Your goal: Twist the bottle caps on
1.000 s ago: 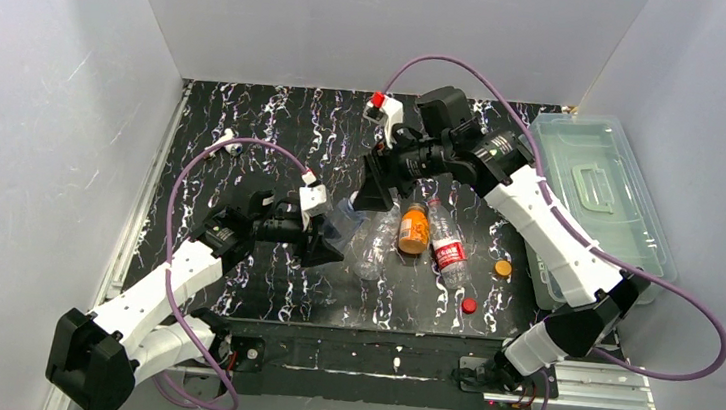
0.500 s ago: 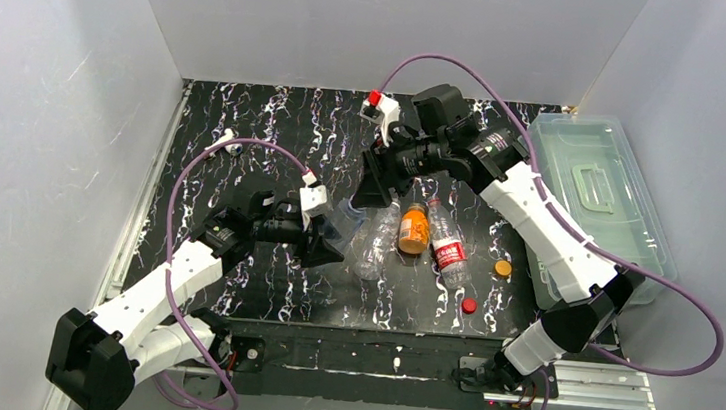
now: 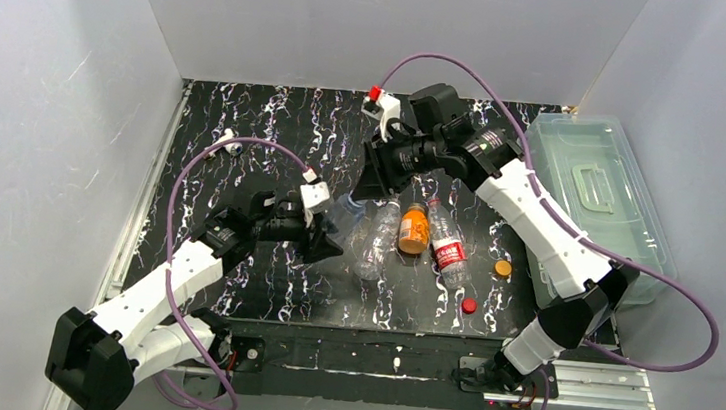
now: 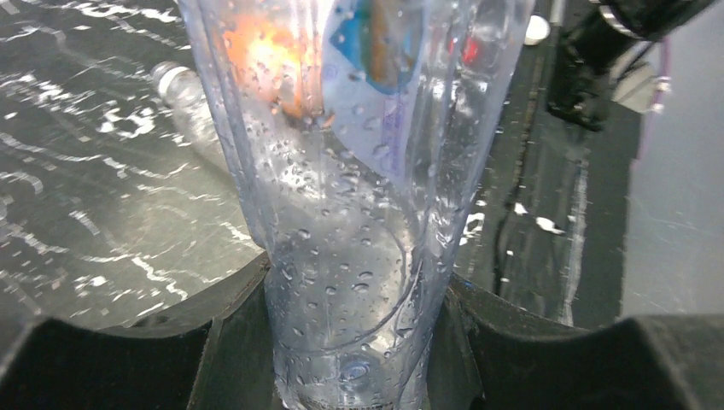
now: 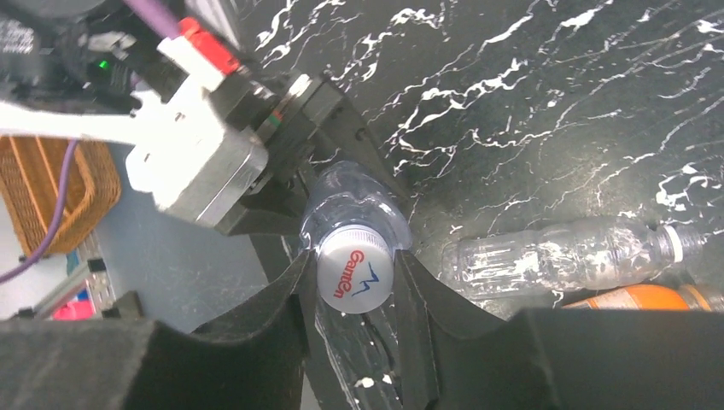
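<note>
My left gripper [image 3: 324, 238] is shut on the base of a clear wet bottle [image 4: 350, 222] and holds it tilted above the table; the bottle also shows in the top view [image 3: 341, 213]. My right gripper [image 5: 354, 275] is shut on a white cap [image 5: 354, 269] with red and blue print, seated on that bottle's neck [image 5: 354, 201]. In the top view the right gripper [image 3: 369, 188] sits at the bottle's top. A red cap [image 3: 469, 306] and an orange-yellow cap [image 3: 502, 269] lie loose on the table at the right.
Three bottles lie mid-table: a clear one [image 3: 374, 241], an orange one [image 3: 414, 228] and a clear one with a red label [image 3: 448, 245]. A clear lidded bin [image 3: 596, 192] stands at the right. A small white-and-brass fitting [image 3: 232, 145] lies at the left.
My right gripper has closed on the cap at the bottle's top. My left gripper has moved a little with the bottle.
</note>
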Controlling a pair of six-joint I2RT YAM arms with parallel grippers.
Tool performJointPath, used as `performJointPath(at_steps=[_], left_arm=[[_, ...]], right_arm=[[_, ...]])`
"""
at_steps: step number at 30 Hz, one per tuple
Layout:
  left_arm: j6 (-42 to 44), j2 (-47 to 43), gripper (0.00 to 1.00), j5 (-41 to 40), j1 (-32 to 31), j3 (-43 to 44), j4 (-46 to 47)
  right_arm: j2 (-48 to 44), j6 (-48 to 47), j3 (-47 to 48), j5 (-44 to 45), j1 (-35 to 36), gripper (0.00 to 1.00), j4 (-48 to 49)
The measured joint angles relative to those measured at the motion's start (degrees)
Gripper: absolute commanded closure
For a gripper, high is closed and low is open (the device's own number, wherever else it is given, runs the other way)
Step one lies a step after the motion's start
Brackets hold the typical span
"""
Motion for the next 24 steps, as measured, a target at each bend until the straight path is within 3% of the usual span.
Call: performJointPath(at_steps=[7, 13, 15, 18, 24], left_arm=[[2.25, 2.45, 1.0, -16.04, -0.33, 2.4, -0.81], [5.46, 7.34, 1.0, -29.64, -0.66, 5.16, 0.81], [5.92, 8.55, 1.0, -32.52, -0.74, 5.42, 1.66], [6.49, 9.81, 1.0, -35.26, -0.79, 5.53, 2.99], [6.56, 9.09, 1.0, -34.86, -0.96, 5.53, 6.97]], right_arm=[[4.55, 12.46, 1.6, 8.11, -0.98, 0.95, 4.04], [8.59, 24.57, 2.62, 15.67, -1.86, 0.96, 9.49], [9.49, 27.69, 2.62, 17.7, -1.86, 0.92, 10.69], [10.4, 31.04, 3.02, 20.15, -1.86, 0.69, 11.28], [10.14, 31.01, 5.18, 22.69, -1.44, 0.05, 9.49]])
